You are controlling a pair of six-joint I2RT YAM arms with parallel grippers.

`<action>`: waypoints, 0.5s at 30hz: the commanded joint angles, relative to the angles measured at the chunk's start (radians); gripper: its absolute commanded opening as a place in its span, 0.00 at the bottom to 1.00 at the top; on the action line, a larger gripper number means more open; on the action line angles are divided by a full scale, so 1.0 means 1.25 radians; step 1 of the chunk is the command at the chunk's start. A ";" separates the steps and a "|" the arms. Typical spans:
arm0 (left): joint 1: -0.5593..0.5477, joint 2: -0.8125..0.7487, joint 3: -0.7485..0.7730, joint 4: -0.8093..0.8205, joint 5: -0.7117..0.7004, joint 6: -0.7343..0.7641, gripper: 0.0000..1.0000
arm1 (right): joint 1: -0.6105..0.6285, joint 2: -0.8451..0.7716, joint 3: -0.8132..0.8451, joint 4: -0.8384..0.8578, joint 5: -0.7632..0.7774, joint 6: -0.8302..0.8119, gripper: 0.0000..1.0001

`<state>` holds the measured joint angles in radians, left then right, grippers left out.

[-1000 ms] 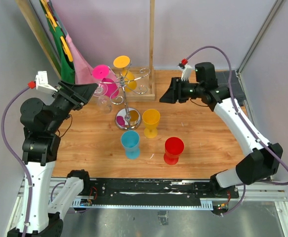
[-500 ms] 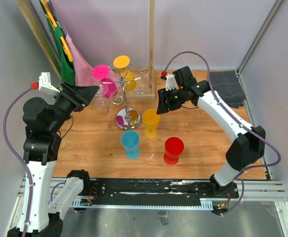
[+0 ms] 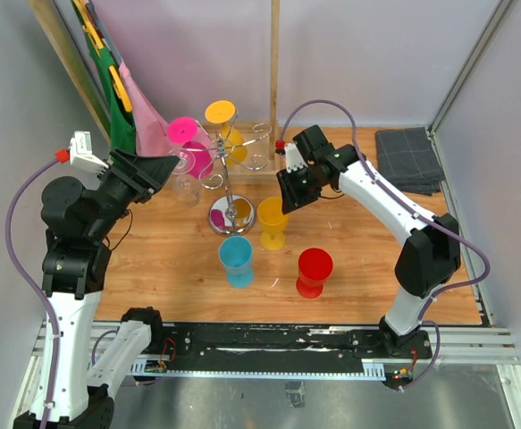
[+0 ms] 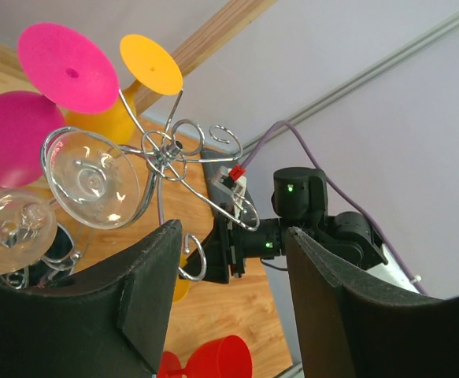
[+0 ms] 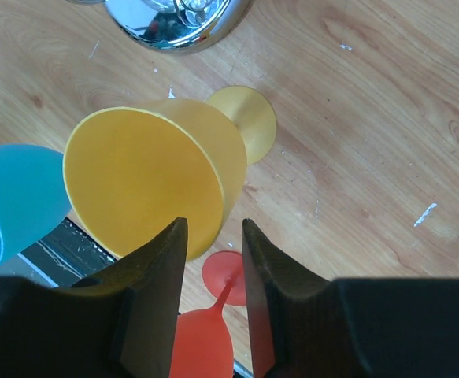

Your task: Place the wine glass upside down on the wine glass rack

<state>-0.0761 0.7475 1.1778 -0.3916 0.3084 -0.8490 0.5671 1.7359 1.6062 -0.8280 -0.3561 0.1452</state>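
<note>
The silver wine glass rack stands at the back middle of the table, and its curled top fills the left wrist view. Pink, yellow and clear glasses hang from it upside down. A yellow wine glass stands upright right of the rack's base. My right gripper hovers over it with jaws narrowed but apart. In the right wrist view the right gripper straddles the near wall of the yellow wine glass. My left gripper is open beside the rack, holding nothing.
A blue glass and a red glass stand upright near the front. A wooden frame with an upright post rises behind the rack. A folded grey cloth lies at the back right. Green and pink items lean at the back left.
My right arm has swung left and down from the back right to the yellow wine glass, and its jaws have narrowed. The left arm has stayed put.
</note>
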 commanded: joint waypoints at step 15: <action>-0.007 0.001 -0.001 0.016 -0.008 0.008 0.60 | 0.043 0.038 0.064 -0.072 0.145 -0.024 0.01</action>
<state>-0.0761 0.7483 1.1778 -0.3912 0.3069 -0.8490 0.6128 1.7782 1.6360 -0.8616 -0.2535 0.1242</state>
